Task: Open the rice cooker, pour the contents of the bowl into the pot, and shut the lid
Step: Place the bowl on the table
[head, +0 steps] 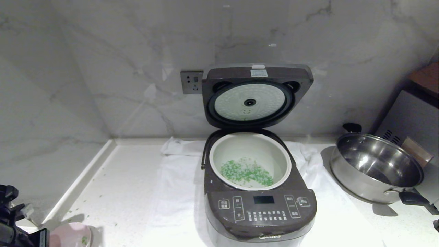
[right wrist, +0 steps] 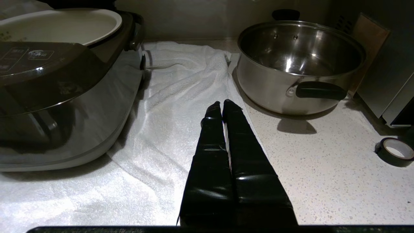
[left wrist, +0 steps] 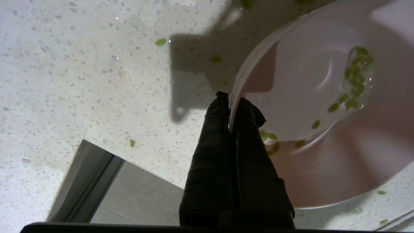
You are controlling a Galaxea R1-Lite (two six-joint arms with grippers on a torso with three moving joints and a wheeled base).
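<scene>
Left gripper (left wrist: 230, 97) pinches pale pink round bowl's (left wrist: 323, 155) rim at cooker's eight o'clock; dark brown-grey rice cooker (head: 259, 209) open, green bits (head: 246, 171) inside.

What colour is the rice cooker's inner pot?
White, the pot; clearest in the head view.

open counter (head: 130, 192) left of the rice cooker (head: 259, 212); steel pan (head: 375, 168) crowding its right; raised lid (head: 256, 94) behind
</scene>
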